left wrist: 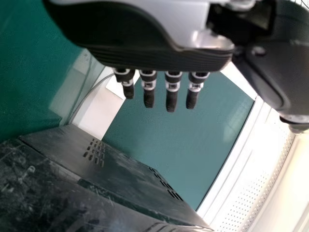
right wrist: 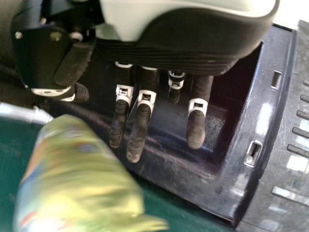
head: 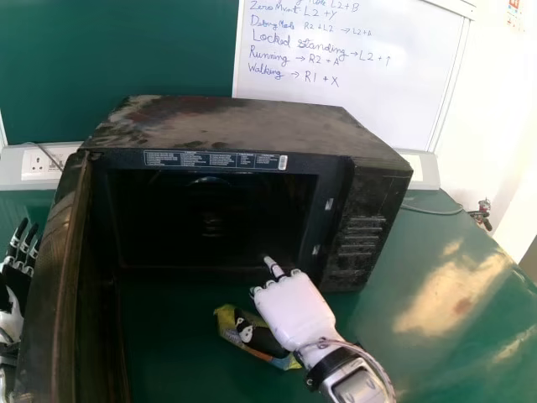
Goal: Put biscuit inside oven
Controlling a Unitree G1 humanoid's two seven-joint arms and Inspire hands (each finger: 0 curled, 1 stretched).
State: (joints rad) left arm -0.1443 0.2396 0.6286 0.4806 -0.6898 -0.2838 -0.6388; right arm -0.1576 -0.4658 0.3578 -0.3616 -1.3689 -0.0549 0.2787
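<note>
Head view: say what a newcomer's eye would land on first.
Most likely the big dark oven in the middle, its door swung open on the left. Next, the white right hand in front of its opening, and the yellowish packet beside that hand, bright against the green table.

The glossy green table point(head: 382, 336) bears an open black microwave oven point(head: 226, 122) and a thin cable point(head: 432, 211); the biscuit packet point(head: 228, 323) rests on it

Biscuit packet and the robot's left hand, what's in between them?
The open oven door and, nearer the packet, green tabletop; the head view shows it.
</note>
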